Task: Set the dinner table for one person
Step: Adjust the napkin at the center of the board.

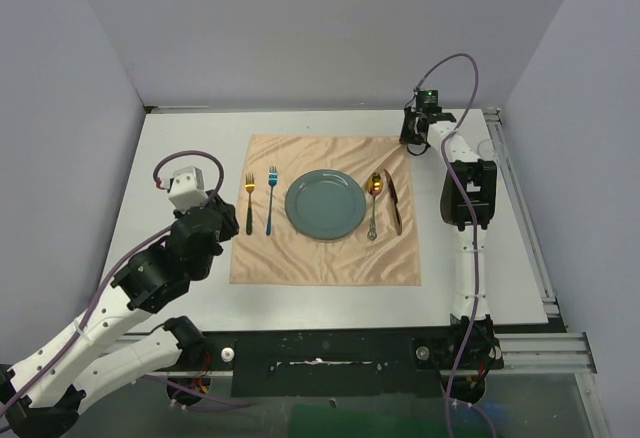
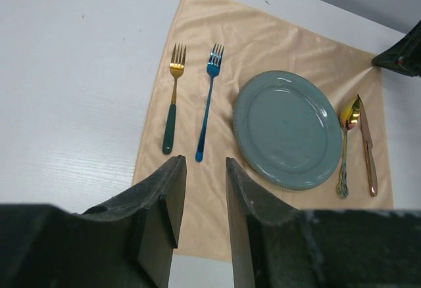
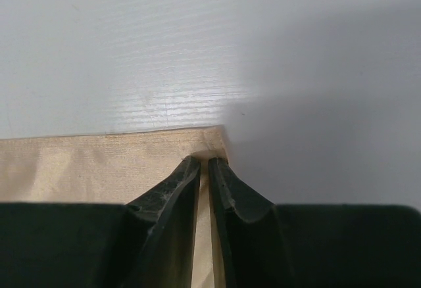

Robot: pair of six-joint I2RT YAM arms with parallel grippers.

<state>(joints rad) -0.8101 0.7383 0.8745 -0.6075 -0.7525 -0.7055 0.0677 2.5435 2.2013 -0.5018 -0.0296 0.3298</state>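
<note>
- right gripper (image 3: pixel 204 164): jaws pressed almost together, pinching the far right corner of the peach cloth (image 3: pixel 99 163). The fabric is puckered at the tips, and the left wrist view shows that corner drawn out to a point. Likely a tug to flatten or square the cloth.
- left gripper (image 2: pixel 204 163): jaws part spread with nothing between them, hovering by the left edge of the cloth, clear of the cutlery. Looks parked out of the way.
- knife (image 1: pixel 394 201): copper-coloured and the piece nearest the pinched corner, on the outer right of the setting.
- spoon (image 1: pixel 374 203): gold bowl, lying between knife and plate. Cannot tell whether it touches the knife.
- teal plate (image 1: pixel 325 204): in the middle of the cloth, with the cutlery lined up around it.
- blue fork (image 1: pixel 271 198): just left of the plate, tines pointing away from the arms.
- gold fork (image 1: pixel 249 203): dark green handle, outside the blue fork and parallel to it.
- dinner table (image 1: pixel 180 148): white top under everything, with the cloth roughly central on it.
- Judgement: the setting is nearly done and this is cloth tidying. A hard pull could drag the knife and spoon first.
</note>
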